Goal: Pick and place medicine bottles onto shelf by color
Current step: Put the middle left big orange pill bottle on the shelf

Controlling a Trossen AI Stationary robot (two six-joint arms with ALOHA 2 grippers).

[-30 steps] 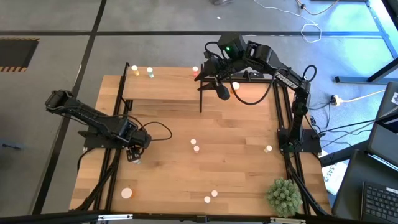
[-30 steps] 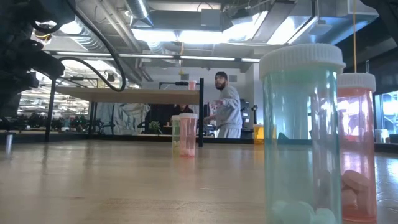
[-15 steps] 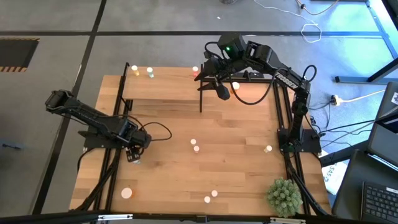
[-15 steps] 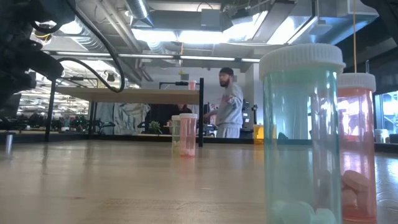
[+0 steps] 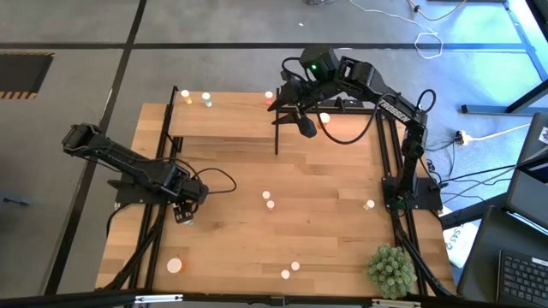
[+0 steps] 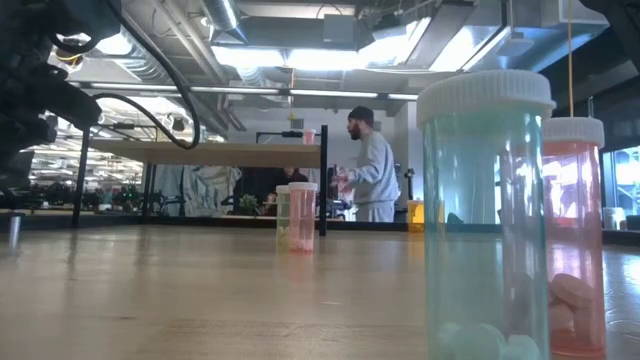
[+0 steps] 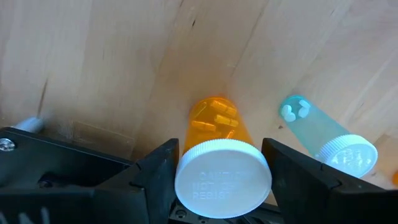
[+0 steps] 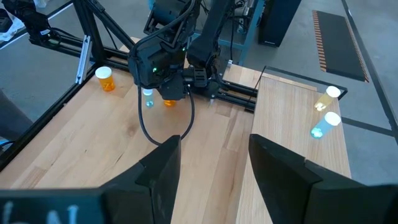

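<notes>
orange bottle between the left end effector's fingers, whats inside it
Orange capsules show through the orange bottle, bunched near its far end. Its white cap hides whatever sits in the near part. The left end effector brackets the cap.

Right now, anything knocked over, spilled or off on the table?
Nothing stands out. The bottles in view stand upright with caps on, no pills loose. The left gripper brackets an orange bottle on the table, a pale green bottle beside it. The right gripper hangs open over the shelf.
</notes>
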